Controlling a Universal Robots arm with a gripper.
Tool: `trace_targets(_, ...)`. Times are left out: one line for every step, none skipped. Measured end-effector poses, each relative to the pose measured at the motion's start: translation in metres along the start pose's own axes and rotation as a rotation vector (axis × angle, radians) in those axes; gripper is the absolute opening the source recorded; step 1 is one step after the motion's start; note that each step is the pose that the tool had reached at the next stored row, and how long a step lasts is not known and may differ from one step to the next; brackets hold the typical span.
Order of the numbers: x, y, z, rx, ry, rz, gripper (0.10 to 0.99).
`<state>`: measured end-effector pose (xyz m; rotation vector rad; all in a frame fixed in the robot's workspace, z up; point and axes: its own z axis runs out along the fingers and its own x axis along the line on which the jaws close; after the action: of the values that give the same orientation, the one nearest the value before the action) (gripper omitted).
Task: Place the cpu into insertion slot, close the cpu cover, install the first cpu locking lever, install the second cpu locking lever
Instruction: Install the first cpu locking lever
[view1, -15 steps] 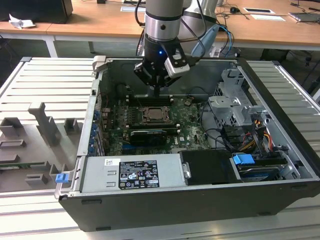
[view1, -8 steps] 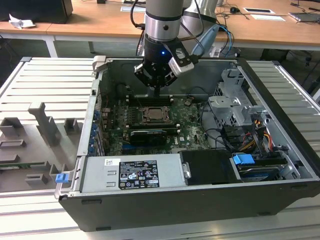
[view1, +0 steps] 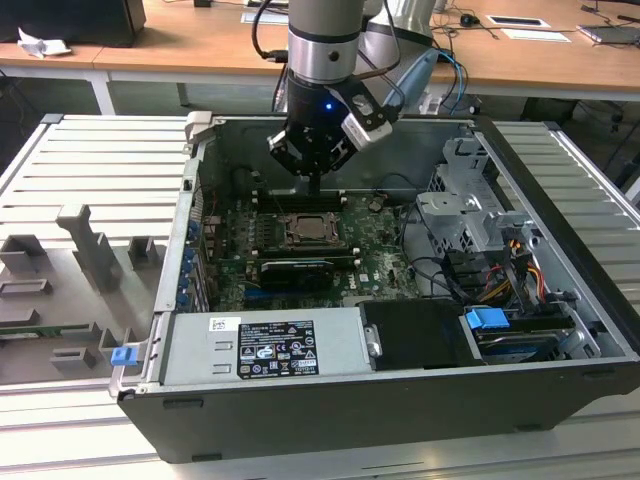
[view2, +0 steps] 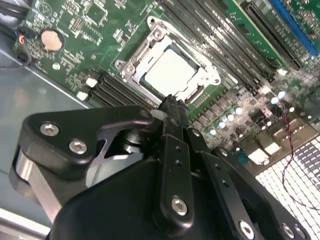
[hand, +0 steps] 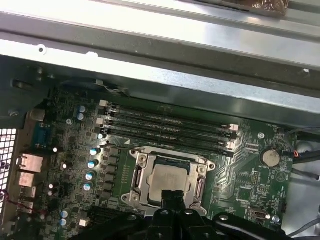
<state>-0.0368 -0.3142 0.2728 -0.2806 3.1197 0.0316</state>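
The small square silvery-beige cpu (hand: 167, 180) sits in the dark, silver-framed insertion slot (view1: 292, 238) at the centre of the exterior view, with the thin silver cpu cover (hand: 141, 173) flat around it. Whether the levers are latched, I cannot tell. The black end effector (view1: 315, 188) hovers just above, clenched and empty. One cpu, one slot, one cover

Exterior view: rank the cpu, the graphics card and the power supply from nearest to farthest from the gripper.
1. cpu: directly below the gripper.
2. graphics card: just beyond the cpu, toward the camera.
3. power supply: along the near wall of the case.
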Motion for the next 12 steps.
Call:
trace_targets(0.0010, 0.0002, 0.0005, 0.000, -0.0015, 0.000, 0.106)
trace_targets(0.0017, 0.0004, 0.0009, 0.000, -0.0016, 0.010, 0.106)
trace_targets(0.0016, 0.0004, 0.0013, 0.000, -0.0020, 0.020, 0.106)
trace_targets(0.0016, 0.0004, 0.0017, 0.001, -0.0021, 0.032, 0.106)
trace_targets(0.0017, 0.0004, 0.0023, 0.001, -0.0024, 0.050, 0.106)
trace_targets(0.0017, 0.0004, 0.0027, 0.001, -0.0027, 0.063, 0.106)
trace_targets(0.0017, 0.0004, 0.0035, 0.001, -0.0031, 0.085, 0.106)
trace_targets(0.0017, 0.0004, 0.0040, 0.001, -0.0033, 0.100, 0.106)
trace_targets(0.0018, 0.0004, 0.0041, 0.002, -0.0033, 0.105, 0.106)
trace_targets(0.0023, 0.0005, 0.0041, 0.002, -0.0034, 0.107, 0.106)
trace_targets(0.0029, 0.0006, 0.0042, 0.001, -0.0036, 0.107, 0.106)
trace_targets(0.0038, 0.0007, 0.0042, 0.001, -0.0037, 0.107, 0.106)
